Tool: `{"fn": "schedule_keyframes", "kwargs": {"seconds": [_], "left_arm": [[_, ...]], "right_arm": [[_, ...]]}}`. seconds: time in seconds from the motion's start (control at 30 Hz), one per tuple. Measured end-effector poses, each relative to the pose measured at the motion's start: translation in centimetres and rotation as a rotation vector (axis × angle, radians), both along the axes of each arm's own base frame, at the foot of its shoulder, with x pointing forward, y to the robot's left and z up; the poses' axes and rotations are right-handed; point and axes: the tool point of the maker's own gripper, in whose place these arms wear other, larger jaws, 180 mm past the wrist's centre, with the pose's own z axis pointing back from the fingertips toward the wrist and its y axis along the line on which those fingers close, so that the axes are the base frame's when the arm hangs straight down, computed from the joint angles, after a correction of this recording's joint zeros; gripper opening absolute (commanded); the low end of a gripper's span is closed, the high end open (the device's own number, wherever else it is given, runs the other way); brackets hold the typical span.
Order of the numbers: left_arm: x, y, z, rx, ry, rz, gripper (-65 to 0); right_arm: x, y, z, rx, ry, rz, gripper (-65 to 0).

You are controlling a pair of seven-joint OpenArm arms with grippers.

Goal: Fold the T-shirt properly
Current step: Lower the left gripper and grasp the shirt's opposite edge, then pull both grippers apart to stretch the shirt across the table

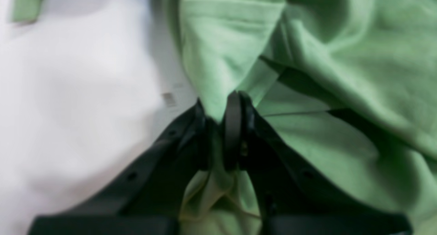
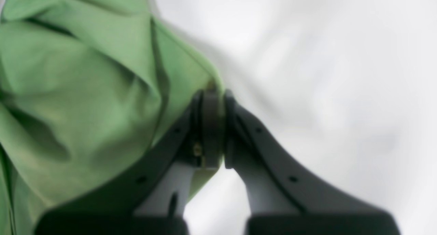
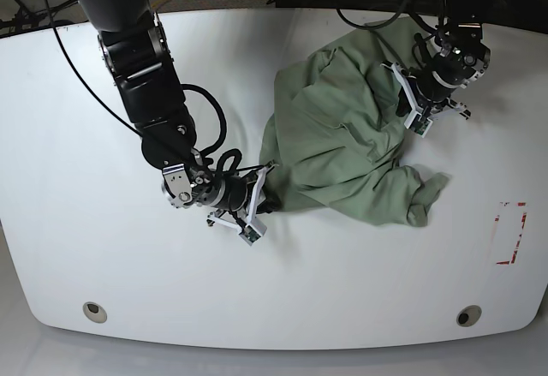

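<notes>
White worktop (image 3: 103, 256) with rounded corners is seen from above, dark floor and cables behind its far edge. Lying crumpled on the centre-right of it is the T-shirt (image 3: 342, 149), pale sage green, bunched into deep folds rather than spread flat; one lobe of cloth trails toward the near right.

At the shirt's near-left edge, the right pincer (image 2: 213, 95) is closed on a corner of the fabric; in the right wrist view a thin fold of green is pinched between the black fingers (image 2: 235, 112), with bare white surface on the other side. That arm is seen in the base view reaching in from the far left, its black links angled down toward the shirt.

At the shirt's far-right edge, the left pincer (image 1: 218, 108) is clamped on a gathered ridge of cloth; in the left wrist view the fabric is drawn up between the two dark jaws and bunches below them. A small printed tag (image 1: 169, 99) is noted on the worktop beside that pincer, too blurred to read.

Red tape marks (image 3: 512, 232) are noted near the right edge, and two round fittings (image 3: 95, 311) near the front corners.
</notes>
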Motion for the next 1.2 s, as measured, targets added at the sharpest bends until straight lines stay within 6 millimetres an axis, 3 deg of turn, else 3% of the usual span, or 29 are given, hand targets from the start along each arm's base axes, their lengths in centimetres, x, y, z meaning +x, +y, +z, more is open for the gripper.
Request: {"fn": "schedule_keyframes", "kwargs": {"seconds": [0.33, 0.57, 0.93, 1.2], "left_arm": [[1.5, -1.3, 5.3, 0.037, -0.157, -0.051, -65.0], [2.6, -1.9, 7.9, 0.039, -0.234, -0.070, -65.0], [9.1, -0.7, 14.1, 0.092, -0.397, -0.038, -65.0], [14.5, 2.4, 22.1, 0.167, -0.506, 0.087, -65.0]], "right_arm": [[1.2, -1.7, 1.5, -0.013, -0.042, -0.040, -65.0], [5.8, -5.3, 7.0, -0.032, -0.167, -0.117, -65.0], [10.6, -9.8, 15.2, -0.137, -0.304, -0.149, -65.0], [13.6, -12.6, 23.2, -0.188, -0.420, -0.189, -65.0]]}}
